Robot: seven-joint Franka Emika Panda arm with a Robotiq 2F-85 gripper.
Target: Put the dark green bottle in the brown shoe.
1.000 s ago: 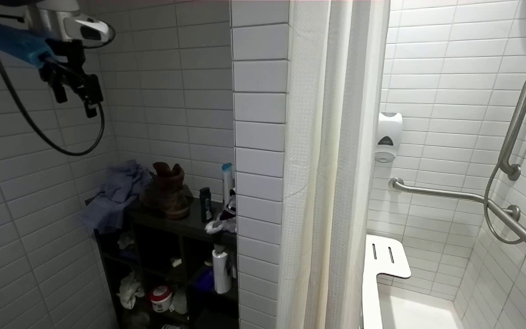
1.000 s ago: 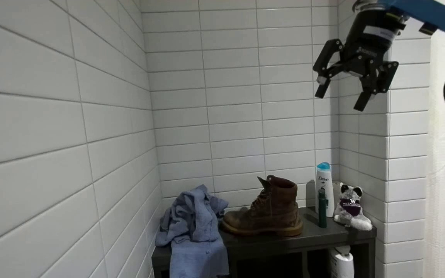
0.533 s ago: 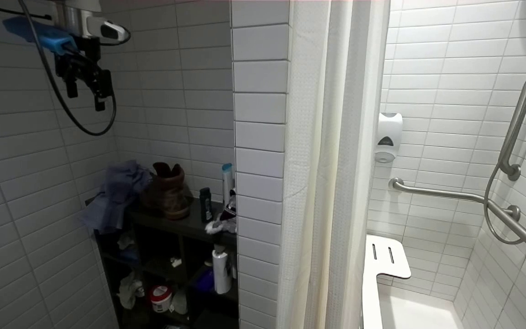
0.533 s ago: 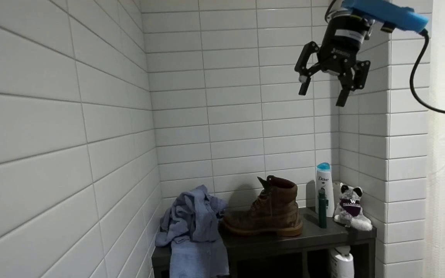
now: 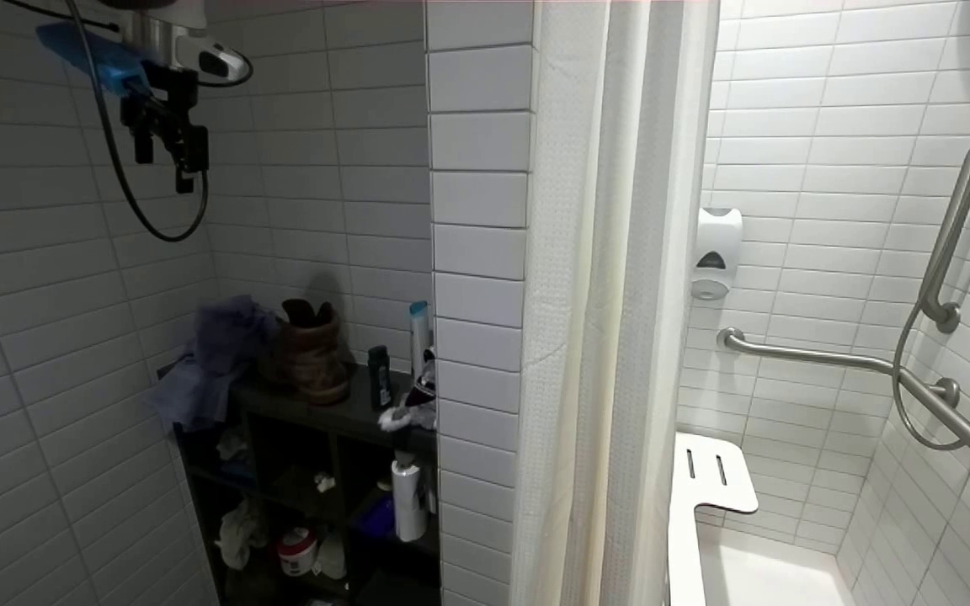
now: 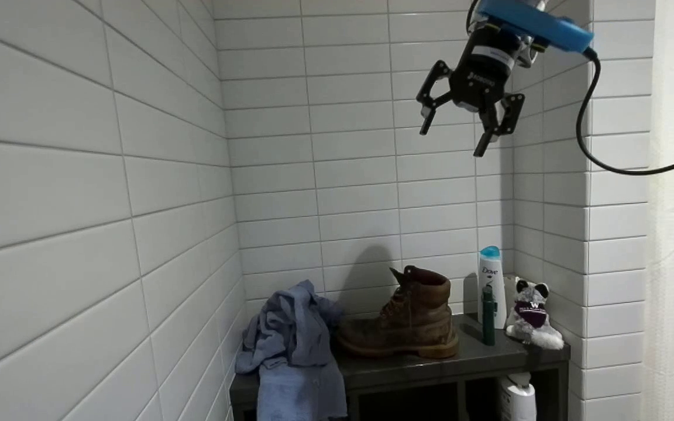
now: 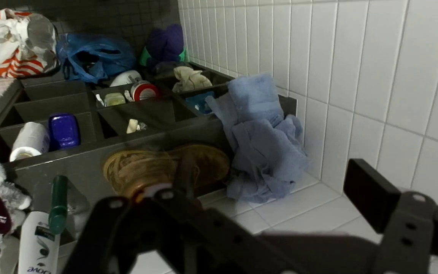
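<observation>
Currently | tool (image 6: 452,144) spread wide, empty | white bottle (image 6: 491,273): "Dove" | plush bib (image 6: 532,316): "W" | green bottle (image 6: 488,321) upright near shoe (image 6: 419,324)

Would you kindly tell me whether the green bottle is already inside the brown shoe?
No, in an exterior view the green bottle stands upright on the shelf, clearly apart from the brown shoe.

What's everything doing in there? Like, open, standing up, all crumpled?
Gripper: open, holding nothing
Dark green bottle: upright
Brown boot: upright, opening facing up
Blue cloth: crumpled, partly hanging off the shelf
Dove bottle: upright
Plush toy: sitting up
White bottle inside the shelf: upright
Shower curtain: hanging in folds
</observation>
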